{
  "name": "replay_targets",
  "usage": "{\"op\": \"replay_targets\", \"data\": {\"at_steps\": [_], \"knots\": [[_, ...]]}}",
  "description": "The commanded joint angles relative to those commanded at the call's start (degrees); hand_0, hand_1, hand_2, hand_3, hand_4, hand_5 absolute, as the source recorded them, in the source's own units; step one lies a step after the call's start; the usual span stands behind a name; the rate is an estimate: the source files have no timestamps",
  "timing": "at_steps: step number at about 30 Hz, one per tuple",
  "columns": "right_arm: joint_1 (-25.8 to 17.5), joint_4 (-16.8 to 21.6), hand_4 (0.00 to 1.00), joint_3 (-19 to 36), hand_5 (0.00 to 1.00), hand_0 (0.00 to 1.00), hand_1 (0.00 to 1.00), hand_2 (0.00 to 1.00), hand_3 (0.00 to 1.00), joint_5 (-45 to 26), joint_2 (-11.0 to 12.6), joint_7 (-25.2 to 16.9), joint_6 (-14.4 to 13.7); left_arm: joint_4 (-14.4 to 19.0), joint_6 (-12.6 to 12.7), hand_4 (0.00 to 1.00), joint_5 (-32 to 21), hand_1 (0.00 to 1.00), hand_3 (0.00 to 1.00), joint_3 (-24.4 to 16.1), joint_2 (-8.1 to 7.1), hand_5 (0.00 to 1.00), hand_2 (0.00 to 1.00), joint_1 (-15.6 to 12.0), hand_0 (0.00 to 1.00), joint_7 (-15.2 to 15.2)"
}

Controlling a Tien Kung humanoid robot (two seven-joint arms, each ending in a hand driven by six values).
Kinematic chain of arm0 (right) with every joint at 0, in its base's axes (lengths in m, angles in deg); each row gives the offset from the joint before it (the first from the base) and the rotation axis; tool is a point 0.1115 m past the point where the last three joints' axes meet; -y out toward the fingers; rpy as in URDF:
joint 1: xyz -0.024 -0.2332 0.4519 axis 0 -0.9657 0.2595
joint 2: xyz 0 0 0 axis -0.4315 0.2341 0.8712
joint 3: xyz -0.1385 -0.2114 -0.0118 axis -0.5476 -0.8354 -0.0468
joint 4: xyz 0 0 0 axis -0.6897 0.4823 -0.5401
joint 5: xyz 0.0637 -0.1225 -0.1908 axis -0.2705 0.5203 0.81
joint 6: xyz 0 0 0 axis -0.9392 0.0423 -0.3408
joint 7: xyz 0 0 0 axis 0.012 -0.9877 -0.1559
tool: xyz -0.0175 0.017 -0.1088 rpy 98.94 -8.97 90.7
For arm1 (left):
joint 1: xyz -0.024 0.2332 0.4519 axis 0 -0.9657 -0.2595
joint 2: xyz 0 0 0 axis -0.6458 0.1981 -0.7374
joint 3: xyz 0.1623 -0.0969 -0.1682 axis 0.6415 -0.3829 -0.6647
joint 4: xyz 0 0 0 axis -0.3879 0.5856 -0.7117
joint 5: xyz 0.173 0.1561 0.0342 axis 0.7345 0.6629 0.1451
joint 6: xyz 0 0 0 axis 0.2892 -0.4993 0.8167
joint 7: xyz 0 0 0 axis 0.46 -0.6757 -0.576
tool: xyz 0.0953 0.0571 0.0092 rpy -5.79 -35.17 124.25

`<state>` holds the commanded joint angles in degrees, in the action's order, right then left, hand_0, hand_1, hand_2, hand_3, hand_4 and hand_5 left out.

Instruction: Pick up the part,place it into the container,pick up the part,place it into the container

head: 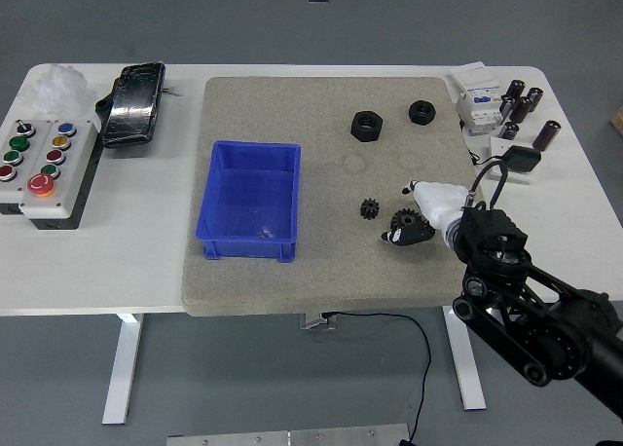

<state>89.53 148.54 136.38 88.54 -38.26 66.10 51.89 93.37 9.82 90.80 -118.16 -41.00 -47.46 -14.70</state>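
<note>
Zero parts in your blue plastic bin [249, 201]; right of it, right hand [417, 215] half-curled against larger black gear [407, 222], grip unclear; small black gear [369, 208] loose.

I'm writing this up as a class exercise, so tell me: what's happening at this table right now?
The robot's right hand is half-open against a black gear on the grey mat, to the right of the blue container. A smaller black gear lies free beside it. Two black nuts sit farther back on the mat. The container looks empty, so no part is in it yet. The left arm is out of view.
</note>
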Motion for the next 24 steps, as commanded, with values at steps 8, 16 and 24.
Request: {"op": "replay_targets", "data": {"at_steps": [8, 16, 24], "knots": [[0.76, -0.6, 0.75, -1.07, 0.268, 0.318, 0.572, 0.673, 0.784, -1.26, 0.07, 0.0, -0.57, 0.0, 0.11, 0.57, -0.73, 0.518, 0.634, 0.74, 0.04, 0.476, 0.563, -0.07, 0.616, 0.41], [1.39, -1.13, 0.479, -3.64, 0.097, 0.308, 0.532, 0.61, 0.687, -1.69, -0.16, 0.0, -1.5, 0.0, 0.36, 0.571, -1.85, 0.517, 0.634, 1.67, -0.03, 0.478, 0.561, -0.08, 0.615, 1.91], [1.33, -0.76, 0.338, -3.69, 0.11, 0.308, 0.519, 0.588, 0.649, -1.73, 1.05, 0.0, -0.45, 0.0, 0.36, 0.572, -1.82, 0.517, 0.635, 1.53, 0.13, 0.481, 0.563, -0.38, 0.615, 1.75]]}}
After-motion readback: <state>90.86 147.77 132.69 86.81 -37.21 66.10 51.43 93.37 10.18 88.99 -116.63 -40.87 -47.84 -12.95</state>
